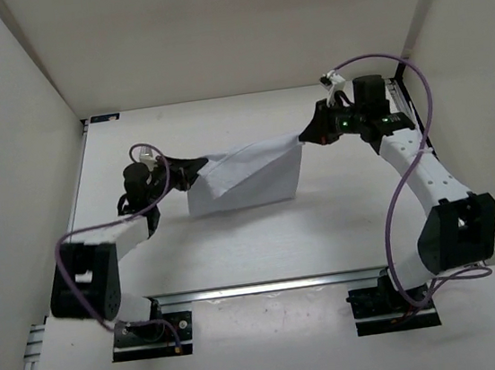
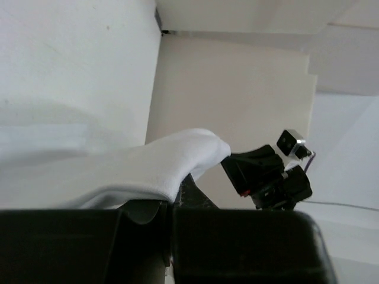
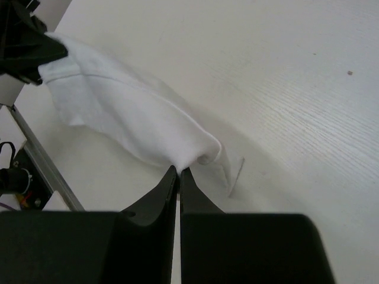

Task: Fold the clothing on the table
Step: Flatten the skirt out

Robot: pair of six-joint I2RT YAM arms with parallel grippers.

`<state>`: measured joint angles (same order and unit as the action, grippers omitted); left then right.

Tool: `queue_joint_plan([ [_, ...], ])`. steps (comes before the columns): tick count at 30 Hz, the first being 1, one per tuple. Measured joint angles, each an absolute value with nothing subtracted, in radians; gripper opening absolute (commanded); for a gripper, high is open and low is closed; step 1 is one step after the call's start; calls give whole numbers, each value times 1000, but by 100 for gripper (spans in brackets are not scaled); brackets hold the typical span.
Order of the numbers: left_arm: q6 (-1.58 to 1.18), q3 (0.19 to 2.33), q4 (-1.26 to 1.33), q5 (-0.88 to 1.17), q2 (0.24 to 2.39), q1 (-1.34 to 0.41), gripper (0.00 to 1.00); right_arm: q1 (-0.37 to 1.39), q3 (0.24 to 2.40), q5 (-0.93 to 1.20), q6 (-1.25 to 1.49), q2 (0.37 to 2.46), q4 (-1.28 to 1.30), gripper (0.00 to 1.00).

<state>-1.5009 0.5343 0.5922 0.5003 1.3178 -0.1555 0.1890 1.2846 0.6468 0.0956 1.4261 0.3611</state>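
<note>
The white clothing (image 1: 248, 178) is stretched between my two grippers in the middle of the table (image 1: 237, 249). Its upper edge is lifted and its lower part rests on the surface. My left gripper (image 1: 202, 166) is shut on the left corner; in the left wrist view the clothing (image 2: 136, 168) drapes over the left gripper (image 2: 173, 198). My right gripper (image 1: 306, 134) is shut on the right corner. The right wrist view shows the right gripper (image 3: 179, 171) pinching a bunched fold of the clothing (image 3: 130, 112), which runs away toward the left gripper (image 3: 29, 50).
White walls (image 1: 30, 103) enclose the table on the left, back and right. A metal rail (image 1: 269, 284) runs along the front edge between the arm bases. Purple cables (image 1: 402, 193) loop off both arms.
</note>
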Motion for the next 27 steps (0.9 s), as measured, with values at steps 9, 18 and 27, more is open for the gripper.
queue_joint_plan([
  [9,-1602,1349,695,662,2055,-161,0,184,1613,635,93,1734,312,0],
  [18,-1604,1541,693,657,2068,-193,20,162,1711,620,93,1718,230,0],
  [27,-1591,564,783,706,1785,-175,98,92,1098,595,62,1467,321,83],
])
